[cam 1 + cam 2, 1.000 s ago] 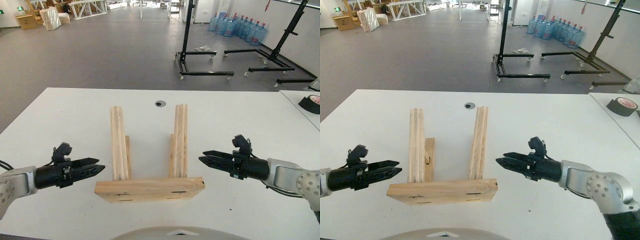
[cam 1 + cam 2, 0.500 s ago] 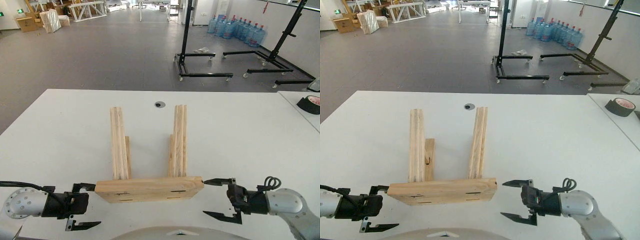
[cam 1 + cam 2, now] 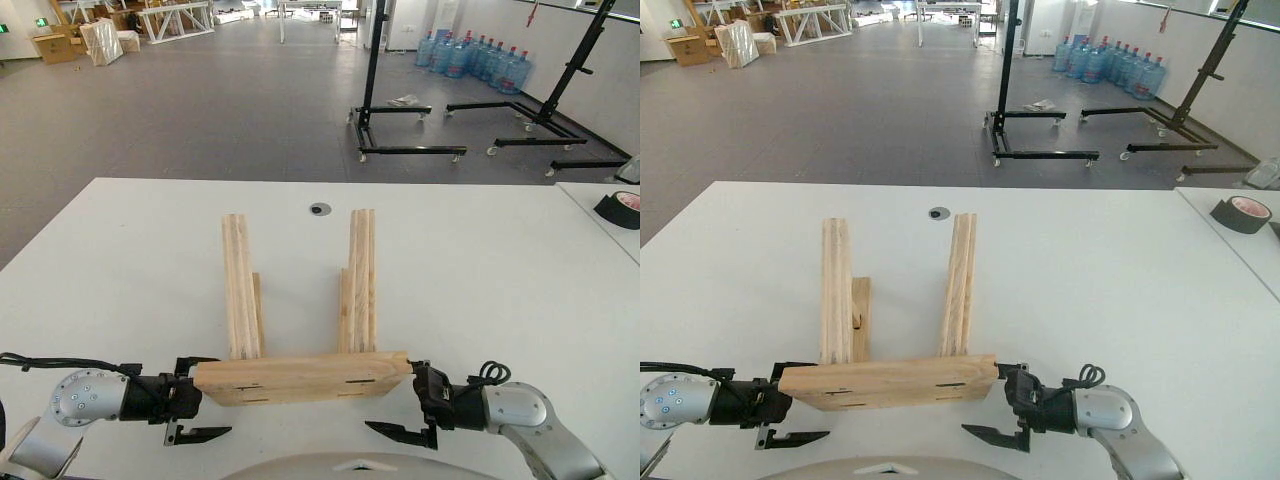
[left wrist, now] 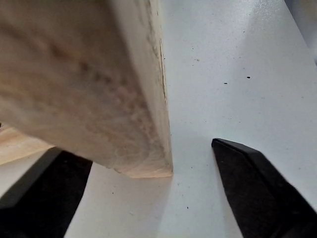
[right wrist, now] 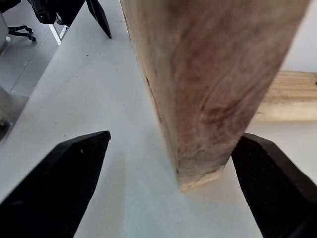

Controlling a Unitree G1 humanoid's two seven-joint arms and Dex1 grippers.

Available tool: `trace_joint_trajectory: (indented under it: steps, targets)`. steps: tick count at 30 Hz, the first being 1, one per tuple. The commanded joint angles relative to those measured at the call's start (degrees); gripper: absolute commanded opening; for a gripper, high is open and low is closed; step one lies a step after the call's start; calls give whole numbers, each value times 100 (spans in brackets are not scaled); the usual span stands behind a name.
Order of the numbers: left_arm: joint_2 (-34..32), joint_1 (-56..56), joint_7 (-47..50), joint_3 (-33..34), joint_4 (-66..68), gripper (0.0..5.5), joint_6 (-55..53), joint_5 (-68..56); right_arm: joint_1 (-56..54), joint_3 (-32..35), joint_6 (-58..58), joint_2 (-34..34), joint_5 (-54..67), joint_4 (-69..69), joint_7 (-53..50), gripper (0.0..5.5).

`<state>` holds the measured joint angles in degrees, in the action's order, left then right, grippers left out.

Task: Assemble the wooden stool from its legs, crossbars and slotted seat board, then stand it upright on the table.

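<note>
Right wrist view — right end effector (image 5: 175, 135) spread astride seat board (image 5: 208, 74).

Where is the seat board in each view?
Left eye: seat board, low centre.
Right eye: board low, left of centre.
Left wrist: its end between the left gripper's open fingers.
Right wrist: other end, between the right gripper's fingers.
Shared landmark: the white table.

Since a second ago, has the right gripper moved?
Yes. The right gripper came back from beside the right leg toward the robot, and now sits open around the seat board's right end.
</note>
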<state>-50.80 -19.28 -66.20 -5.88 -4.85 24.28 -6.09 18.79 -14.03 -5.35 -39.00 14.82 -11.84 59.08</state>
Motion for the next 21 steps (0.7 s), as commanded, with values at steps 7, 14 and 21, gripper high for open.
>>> trace_joint_trajectory:
  steps: [7, 14, 21]
  targets:
    - [-216, 23, 5, -219, -146, 266, -153, 210, -530, -15, 258, -295, -74, 163, 461, 253]
    - [-157, 1, 109, -298, -517, 165, -355, 36, -575, 29, 443, -327, 103, 110, 659, 154]
    - [-23, 68, 158, -320, -712, 143, -529, -172, -602, 47, 589, -227, 170, 49, 717, 152]
